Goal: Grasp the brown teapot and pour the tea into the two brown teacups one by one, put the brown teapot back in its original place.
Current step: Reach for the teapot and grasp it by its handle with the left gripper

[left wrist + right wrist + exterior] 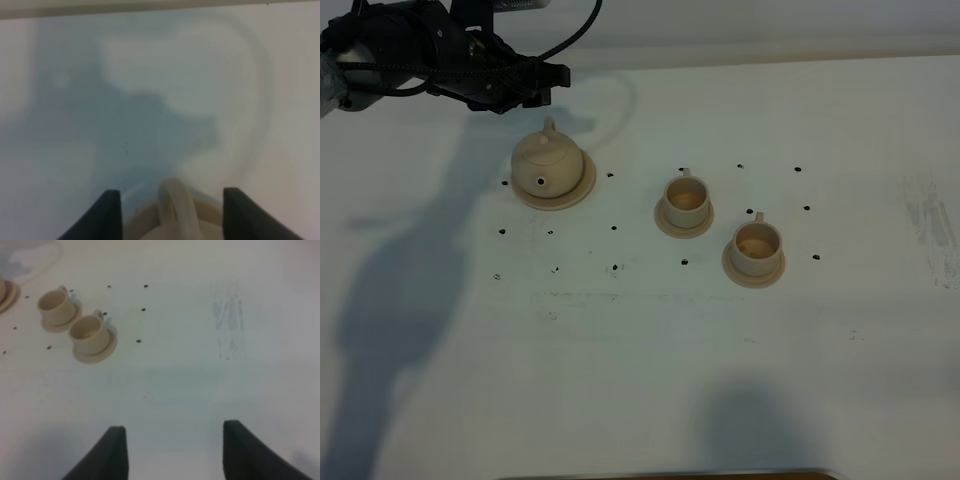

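Observation:
The brown teapot point(546, 164) sits upright on its wide round saucer, the original place point(579, 188), at the back left of the white table. Just behind it hovers my left gripper point(556, 76). In the left wrist view this gripper point(171, 192) is open, and the teapot's loop handle point(175, 209) lies between the fingers with a gap on each side. The two brown teacups point(686, 196) point(756, 243) stand on their saucers right of the teapot, also seen from the right wrist point(56, 303) point(89, 332). My right gripper point(175, 431) is open over bare table and holds nothing.
Small black dots point(615, 227) mark the tabletop around the teapot and cups. Faint scuff marks point(932, 225) lie near the right edge. A dark strip point(670, 475) runs along the front edge. The left arm casts a large shadow point(390, 300) on the left.

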You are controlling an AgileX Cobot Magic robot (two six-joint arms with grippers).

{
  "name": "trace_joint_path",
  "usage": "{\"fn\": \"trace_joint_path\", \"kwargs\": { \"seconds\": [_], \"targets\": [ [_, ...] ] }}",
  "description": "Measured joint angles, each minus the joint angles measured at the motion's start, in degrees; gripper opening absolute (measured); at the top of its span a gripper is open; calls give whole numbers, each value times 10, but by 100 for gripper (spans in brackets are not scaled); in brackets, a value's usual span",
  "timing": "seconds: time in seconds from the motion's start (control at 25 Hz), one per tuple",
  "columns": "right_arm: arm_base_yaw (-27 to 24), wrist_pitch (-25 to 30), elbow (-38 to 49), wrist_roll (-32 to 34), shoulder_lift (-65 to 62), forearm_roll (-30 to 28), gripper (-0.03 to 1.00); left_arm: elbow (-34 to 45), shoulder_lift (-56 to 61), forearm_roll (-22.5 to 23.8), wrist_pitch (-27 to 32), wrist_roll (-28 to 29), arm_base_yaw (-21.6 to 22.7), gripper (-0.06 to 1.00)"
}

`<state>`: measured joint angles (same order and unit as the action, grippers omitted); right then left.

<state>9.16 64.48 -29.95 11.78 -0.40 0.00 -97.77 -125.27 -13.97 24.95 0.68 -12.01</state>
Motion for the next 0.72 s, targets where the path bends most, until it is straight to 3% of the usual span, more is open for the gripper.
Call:
{"fn": "trace_joint_path", "kwargs": {
  "seconds": [0.36,0.72],
  "targets": [
    [-1,0,0,-1,0,0,44,0,-11,0,-6,33,0,50],
    [-40,0,0,-1,0,0,44,-10,-37,0,-12,50,-1,50]
  ]
}}
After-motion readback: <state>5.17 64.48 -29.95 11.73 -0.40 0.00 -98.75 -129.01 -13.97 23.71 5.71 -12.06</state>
